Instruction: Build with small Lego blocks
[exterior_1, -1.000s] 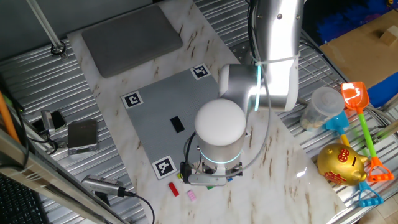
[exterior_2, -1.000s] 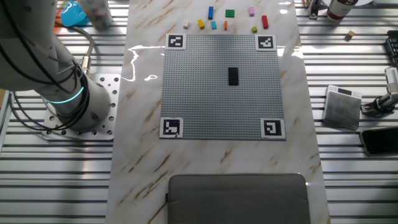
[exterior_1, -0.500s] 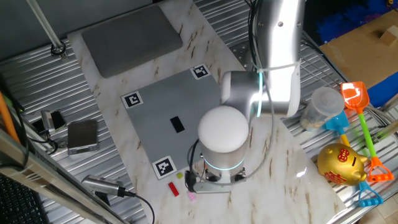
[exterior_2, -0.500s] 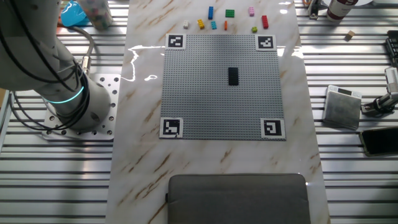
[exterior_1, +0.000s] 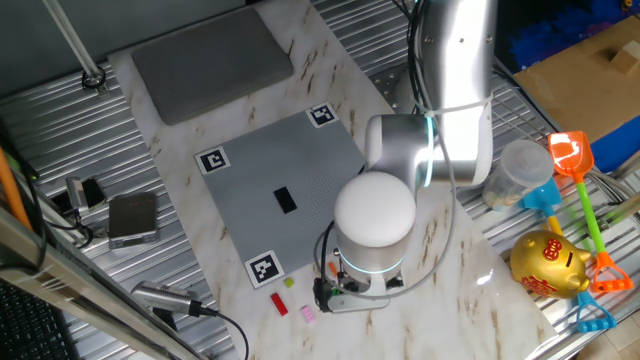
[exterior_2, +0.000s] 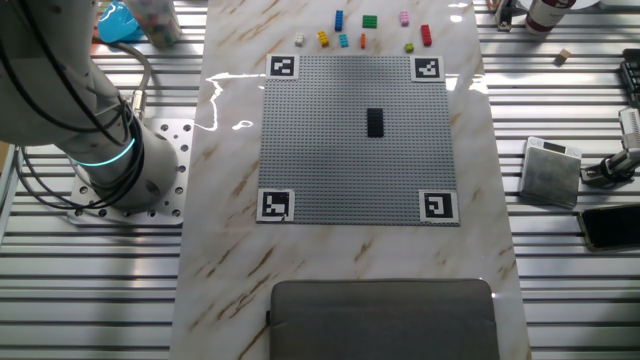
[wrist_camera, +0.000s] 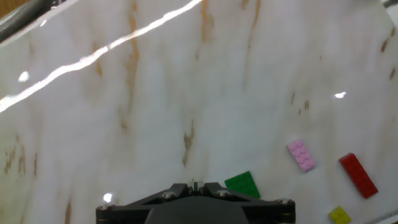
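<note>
Small Lego blocks lie in a row on the marble beyond the grey plate's (exterior_2: 360, 140) edge: white (exterior_2: 299, 40), yellow (exterior_2: 323, 39), blue (exterior_2: 339, 20), light blue (exterior_2: 343, 41), orange (exterior_2: 362, 41), green (exterior_2: 369, 22), pink (exterior_2: 404, 18), yellow-green (exterior_2: 409, 47) and red (exterior_2: 425, 36). A black block (exterior_2: 375, 122) sits on the plate. In the hand view the gripper (wrist_camera: 196, 184) hangs over the marble with its jaws together and nothing between them. The green block (wrist_camera: 242, 184) lies just right of it, then pink (wrist_camera: 301, 155), red (wrist_camera: 357, 175) and yellow-green (wrist_camera: 341, 215). The gripper is out of frame in one fixed view.
A grey pad (exterior_2: 385, 318) lies at the plate's far side. A small metal box (exterior_2: 551, 170) and cables sit on the ribbed bench. A jar (exterior_1: 520, 170), toy shovels (exterior_1: 570, 155) and a gold piggy bank (exterior_1: 548, 262) stand beside the arm.
The arm has shifted right and toward the table's edge along the row of blocks. The blocks and the plate have not moved.
</note>
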